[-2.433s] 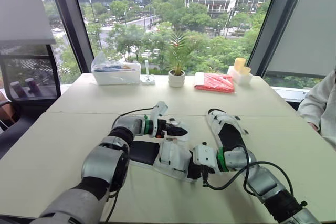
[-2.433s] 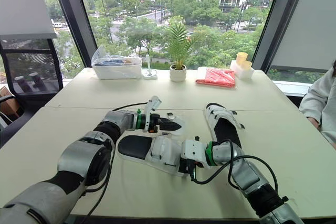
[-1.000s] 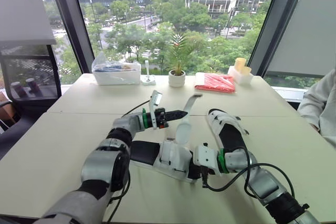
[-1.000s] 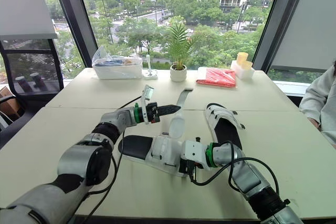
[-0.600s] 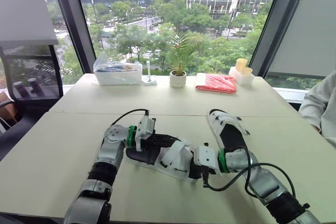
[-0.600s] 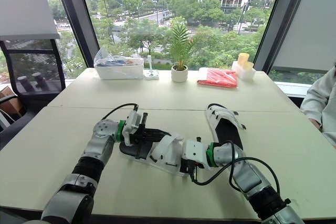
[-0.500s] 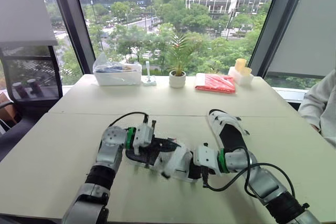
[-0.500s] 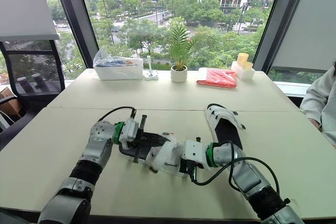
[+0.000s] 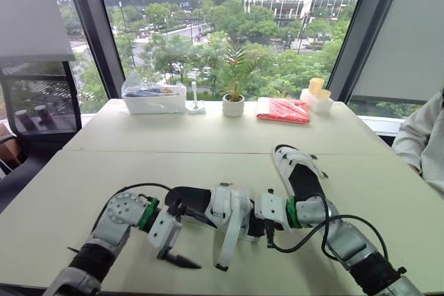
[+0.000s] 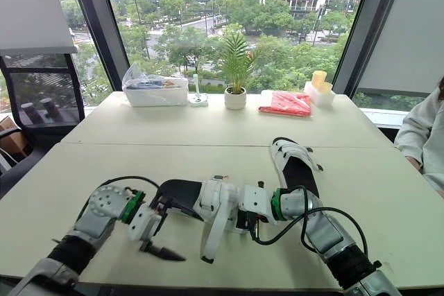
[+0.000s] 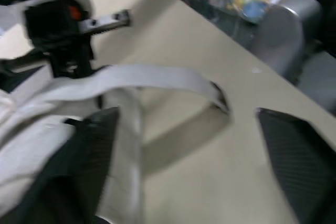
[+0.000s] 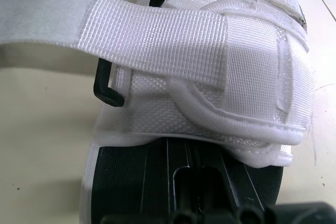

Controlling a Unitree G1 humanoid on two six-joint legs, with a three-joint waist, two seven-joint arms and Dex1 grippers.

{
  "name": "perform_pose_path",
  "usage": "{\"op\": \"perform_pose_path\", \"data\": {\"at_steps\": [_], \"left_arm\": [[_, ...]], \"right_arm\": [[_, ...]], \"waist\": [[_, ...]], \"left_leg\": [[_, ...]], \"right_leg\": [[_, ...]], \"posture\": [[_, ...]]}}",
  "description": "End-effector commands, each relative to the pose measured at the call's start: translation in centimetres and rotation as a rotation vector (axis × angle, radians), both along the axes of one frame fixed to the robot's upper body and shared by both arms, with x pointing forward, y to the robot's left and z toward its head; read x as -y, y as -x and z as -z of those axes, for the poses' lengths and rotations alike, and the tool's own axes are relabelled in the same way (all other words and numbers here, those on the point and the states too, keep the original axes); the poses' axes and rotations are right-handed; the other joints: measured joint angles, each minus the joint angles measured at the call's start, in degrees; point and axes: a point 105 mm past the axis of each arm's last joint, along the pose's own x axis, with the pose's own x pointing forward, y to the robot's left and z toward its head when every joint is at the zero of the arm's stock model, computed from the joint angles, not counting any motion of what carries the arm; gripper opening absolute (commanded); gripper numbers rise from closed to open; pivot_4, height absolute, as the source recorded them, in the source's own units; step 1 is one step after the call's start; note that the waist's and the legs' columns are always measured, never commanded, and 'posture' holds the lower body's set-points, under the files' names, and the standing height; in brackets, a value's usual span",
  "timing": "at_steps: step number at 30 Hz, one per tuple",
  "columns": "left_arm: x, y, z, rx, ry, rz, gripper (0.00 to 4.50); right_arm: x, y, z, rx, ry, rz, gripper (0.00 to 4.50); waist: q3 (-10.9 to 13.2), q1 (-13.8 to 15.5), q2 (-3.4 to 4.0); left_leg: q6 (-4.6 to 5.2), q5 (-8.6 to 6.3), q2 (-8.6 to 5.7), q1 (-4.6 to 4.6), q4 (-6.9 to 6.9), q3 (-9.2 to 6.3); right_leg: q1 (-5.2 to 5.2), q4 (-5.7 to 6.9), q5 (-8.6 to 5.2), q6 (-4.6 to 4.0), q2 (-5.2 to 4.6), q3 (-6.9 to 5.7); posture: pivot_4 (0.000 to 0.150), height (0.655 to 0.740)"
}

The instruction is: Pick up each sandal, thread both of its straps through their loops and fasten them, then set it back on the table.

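Observation:
The near sandal (image 9: 223, 207), black sole with white straps, is held just above the table with my right gripper (image 9: 268, 218) shut on one end of its sole. One long white strap (image 9: 227, 240) hangs loose from it toward the table's front edge. The right wrist view shows the strap (image 12: 157, 38) passing a black loop (image 12: 106, 92) on the sandal's side. My left gripper (image 9: 178, 238) is low and to the left of the sandal, open, its fingers (image 11: 296, 156) wide apart and holding nothing. The second sandal (image 9: 298, 170) lies flat behind the right arm.
Along the window edge of the table stand a clear box (image 9: 152, 96), a small potted plant (image 9: 233, 104), a red packet (image 9: 283, 109) and yellow cups (image 9: 316, 86). A person's sleeve (image 9: 424, 145) is at the far right. A black cable (image 9: 309, 237) loops by my right arm.
My left gripper has let go of the strap and drawn back toward the table's near left. The strap, lifted a second ago, now hangs loose. The right gripper keeps its hold.

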Motion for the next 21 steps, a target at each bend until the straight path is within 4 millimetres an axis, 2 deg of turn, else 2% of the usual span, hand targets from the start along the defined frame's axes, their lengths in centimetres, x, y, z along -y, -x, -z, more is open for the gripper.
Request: {"op": "perform_pose_path", "data": {"at_steps": [1,6,8,14,20,21], "left_arm": [[0.3,0.5,-0.6,-0.183,0.046,-0.072,4.44],[1.4,1.3,-1.0,-0.68,0.046,-0.232,4.44],[1.9,1.4,-1.0,-0.785,0.044,-0.267,4.44],[4.1,1.4,-1.3,-0.923,0.027,-0.299,4.44],[5.5,0.9,-0.7,-0.949,0.028,-0.319,4.44],[5.7,0.8,-0.7,-0.956,0.036,-0.325,3.93]], "right_arm": [[1.0,2.2,5.6,-0.192,0.142,-0.004,0.0],[1.1,2.2,5.7,-0.194,0.144,-0.004,0.0],[1.1,2.3,5.7,-0.195,0.144,-0.004,0.0],[1.1,2.4,5.7,-0.195,0.151,-0.008,0.0],[1.2,2.6,5.7,-0.195,0.149,0.0,0.0],[1.2,2.6,5.8,-0.195,0.149,0.002,0.0]], "waist": [[0.0,0.0,0.0],[0.0,0.0,-0.01],[0.0,0.0,-0.01],[0.0,0.1,-0.03],[0.0,0.1,-0.03],[0.0,0.1,-0.03]], "left_leg": [[0.0,0.0,0.01,0.0,0.0,0.0],[0.03,-0.02,0.02,0.01,0.01,0.0],[0.04,-0.02,0.03,0.05,0.02,0.0],[0.04,-0.02,0.01,0.04,0.04,0.0],[0.04,-0.02,0.01,0.04,0.03,0.0],[0.04,-0.02,0.01,0.03,0.03,0.0]], "right_leg": [[0.0,0.0,0.0,0.0,-0.01,0.0],[0.02,0.02,0.08,0.17,0.06,0.0],[0.05,0.03,0.08,0.18,0.2,0.0],[0.07,0.03,0.08,0.19,0.28,0.0],[0.06,0.01,0.06,0.17,0.25,0.02],[0.06,0.01,0.05,0.14,0.23,0.02]], "posture": [[0.15,0.7374],[0.15,0.7374],[0.15,0.7374],[0.15,0.7374],[0.15,0.7374],[0.15,0.7374]]}}
